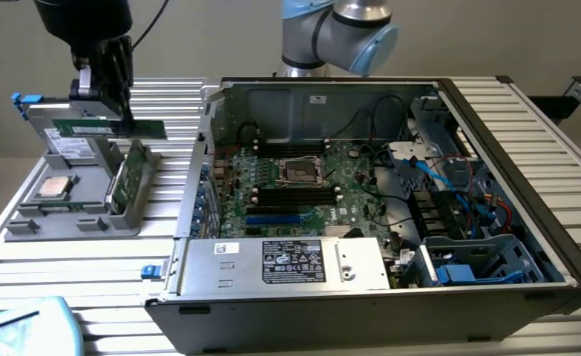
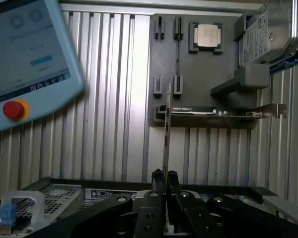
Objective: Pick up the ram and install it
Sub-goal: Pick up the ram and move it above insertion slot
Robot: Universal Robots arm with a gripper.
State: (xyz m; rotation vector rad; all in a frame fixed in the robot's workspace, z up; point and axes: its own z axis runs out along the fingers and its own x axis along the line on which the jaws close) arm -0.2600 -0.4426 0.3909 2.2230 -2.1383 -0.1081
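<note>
Ram, the long thin green circuit-board stick (image 1: 87, 127), hangs level in the air at the exterior view's left, above the grey plastic holder tray (image 1: 33, 222) on the ribbed metal counter (image 1: 92, 259). The black gripper (image 1: 124, 113) is closed on its upper edge. The tray holds a square silver processor chip (image 1: 55, 187) and a green expansion card (image 1: 127, 178) standing in its slot. To the right stands the open black computer case (image 1: 369, 326), holding the big green motherboard (image 1: 310, 178) with dark memory slots (image 1: 295, 194). I judge the grip narrow: the stick may tilt or slip, hit the case wall, or meet a slot crooked and jam.
</note>
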